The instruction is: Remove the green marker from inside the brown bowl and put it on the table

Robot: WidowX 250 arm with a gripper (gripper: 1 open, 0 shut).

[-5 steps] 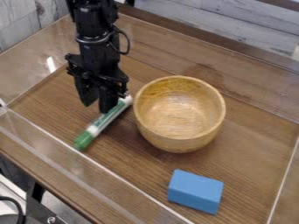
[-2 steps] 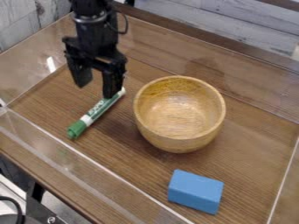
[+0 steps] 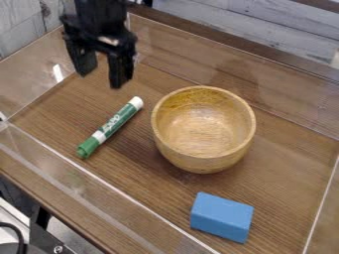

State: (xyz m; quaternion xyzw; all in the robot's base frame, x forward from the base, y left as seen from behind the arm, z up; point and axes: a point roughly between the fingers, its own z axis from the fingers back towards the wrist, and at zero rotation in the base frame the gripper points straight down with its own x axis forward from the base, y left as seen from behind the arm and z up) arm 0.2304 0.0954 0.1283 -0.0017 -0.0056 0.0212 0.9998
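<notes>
The green marker (image 3: pixel 110 128) lies flat on the table (image 3: pixel 159 189), left of the brown bowl (image 3: pixel 203 127), with its green cap toward the near left. The bowl stands upright and nothing shows inside it. My gripper (image 3: pixel 102 67) hangs above and behind the marker, pointing down. Its two black fingers (image 3: pixel 118 66) stand apart with nothing between them, clear of the marker.
A blue rectangular block (image 3: pixel 220 215) lies near the front right. Low clear acrylic walls (image 3: pixel 54 184) edge the tabletop on all sides.
The gripper let go of the marker, opened wide and rose away from it. The marker settled flat on the table left of the bowl.
</notes>
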